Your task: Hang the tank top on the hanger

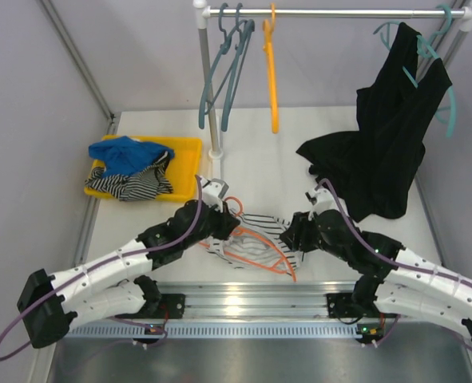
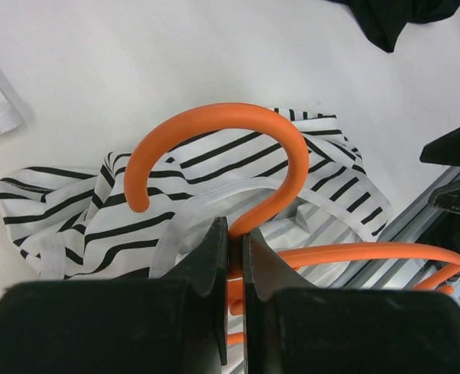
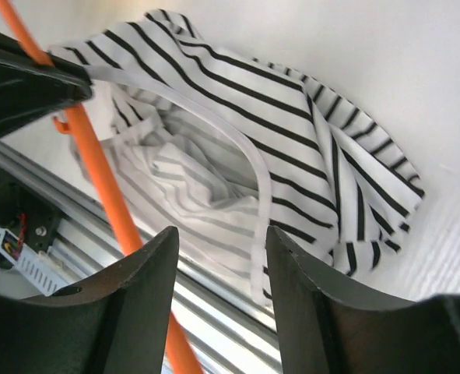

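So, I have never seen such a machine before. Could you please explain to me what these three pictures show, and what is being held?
Two robot arms are bolted at the near edge of a white table. One picture looks down from above; the other two come from small cameras on each wrist.

The left gripper is shut on the neck of the red-orange hanger, just below its hook. The striped tank top lies crumpled on the table under the hanger. The right gripper is open and holds nothing; it hangs over the tank top.

Further back stands a rail with teal hangers, a yellow-orange hanger and a black garment. A yellow tray holds blue and striped clothes.
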{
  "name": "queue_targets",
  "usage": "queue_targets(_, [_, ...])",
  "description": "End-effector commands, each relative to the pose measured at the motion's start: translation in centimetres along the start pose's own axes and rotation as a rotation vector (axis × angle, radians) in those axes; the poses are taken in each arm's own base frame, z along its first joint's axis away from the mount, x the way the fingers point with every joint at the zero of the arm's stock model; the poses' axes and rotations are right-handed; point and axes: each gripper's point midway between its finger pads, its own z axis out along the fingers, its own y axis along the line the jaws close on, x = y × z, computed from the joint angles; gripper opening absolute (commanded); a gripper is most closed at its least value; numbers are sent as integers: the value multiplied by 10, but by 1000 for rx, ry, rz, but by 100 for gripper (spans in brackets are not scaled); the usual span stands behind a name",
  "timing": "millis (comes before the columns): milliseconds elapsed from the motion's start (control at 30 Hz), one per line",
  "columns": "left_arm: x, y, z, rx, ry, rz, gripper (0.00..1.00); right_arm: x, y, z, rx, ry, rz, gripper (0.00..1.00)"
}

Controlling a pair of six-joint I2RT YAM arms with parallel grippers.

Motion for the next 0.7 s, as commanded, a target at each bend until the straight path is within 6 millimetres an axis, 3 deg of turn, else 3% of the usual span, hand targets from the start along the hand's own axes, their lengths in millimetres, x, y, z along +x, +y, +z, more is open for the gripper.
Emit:
queue_targets(0, [-10,-1,-4,0,-49,7,0,17,-26,-13,124,53,71,44])
queue_targets(200, [-10,0,-5,-2,-55,1,0,42,-24,-23,68,139,88,33])
queue_targets(667, [-9,-6,-4,35,-55,-4,0,83,-13,1,20,268,56,32])
